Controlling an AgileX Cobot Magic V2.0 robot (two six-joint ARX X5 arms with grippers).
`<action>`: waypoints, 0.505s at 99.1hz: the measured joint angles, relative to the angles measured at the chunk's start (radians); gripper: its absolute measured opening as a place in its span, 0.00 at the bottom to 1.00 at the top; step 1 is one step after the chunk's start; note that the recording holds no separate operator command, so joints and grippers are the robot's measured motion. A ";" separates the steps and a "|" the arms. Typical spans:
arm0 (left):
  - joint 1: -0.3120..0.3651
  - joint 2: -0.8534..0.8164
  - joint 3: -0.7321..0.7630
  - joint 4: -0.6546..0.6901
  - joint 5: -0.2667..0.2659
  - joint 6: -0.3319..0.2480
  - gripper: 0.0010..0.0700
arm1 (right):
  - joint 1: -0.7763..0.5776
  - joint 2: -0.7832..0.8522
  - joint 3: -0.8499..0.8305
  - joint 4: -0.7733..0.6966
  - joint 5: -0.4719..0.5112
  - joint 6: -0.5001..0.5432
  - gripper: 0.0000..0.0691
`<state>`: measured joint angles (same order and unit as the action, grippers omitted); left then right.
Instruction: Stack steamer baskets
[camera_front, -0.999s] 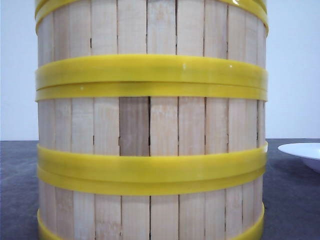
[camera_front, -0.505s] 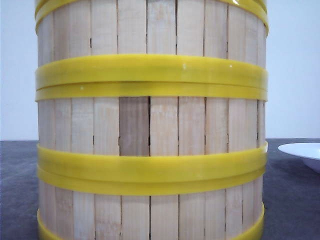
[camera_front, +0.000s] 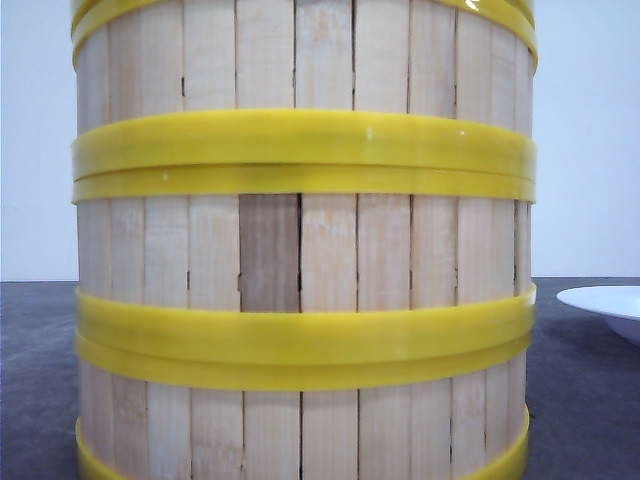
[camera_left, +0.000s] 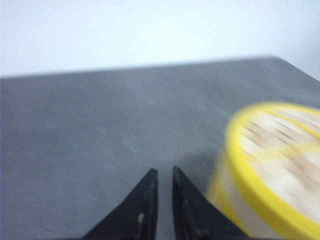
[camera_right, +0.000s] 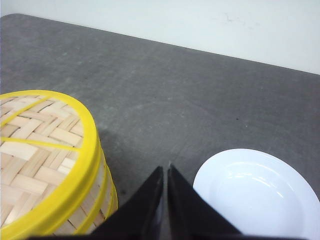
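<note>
Pale wooden slats bound by thick yellow rims fill the front view: the steamer baskets (camera_front: 300, 250) stand stacked one upon another on the dark grey table (camera_front: 585, 400), so near the camera that the stack's top and base run out of view. Two paired rim bands mark the joints between tiers, and one slat in the middle tier is darker than its neighbours. Seen from the right wrist, the stack is closed by a flat woven lid (camera_right: 37, 160) with a yellow rim and crossing yellow strips. A white plate (camera_right: 250, 195) lies on the table beside the stack and apart from it; in the front view its edge shows at the right. The right gripper (camera_right: 165, 172) hangs above the table between stack and plate, its black fingers pressed together with nothing between them. In the blurred left wrist view, the left gripper (camera_left: 164, 175) hangs beside the stack, its fingers nearly together with only a narrow slit between them, holding nothing. A pale wall (camera_front: 590, 130) rises behind the table.
</note>
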<state>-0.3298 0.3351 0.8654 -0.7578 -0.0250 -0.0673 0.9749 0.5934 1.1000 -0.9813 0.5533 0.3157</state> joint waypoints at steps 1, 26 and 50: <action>0.011 -0.003 -0.013 0.013 0.000 0.002 0.02 | 0.000 0.000 0.000 0.000 0.000 0.000 0.01; 0.251 -0.108 -0.392 0.327 -0.003 -0.001 0.02 | 0.000 0.000 0.000 0.000 0.000 0.000 0.01; 0.314 -0.203 -0.677 0.483 -0.003 -0.003 0.02 | 0.000 0.000 0.000 0.000 0.000 0.000 0.01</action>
<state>-0.0154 0.1326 0.1883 -0.2745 -0.0277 -0.0708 0.9749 0.5934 1.1000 -0.9813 0.5533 0.3157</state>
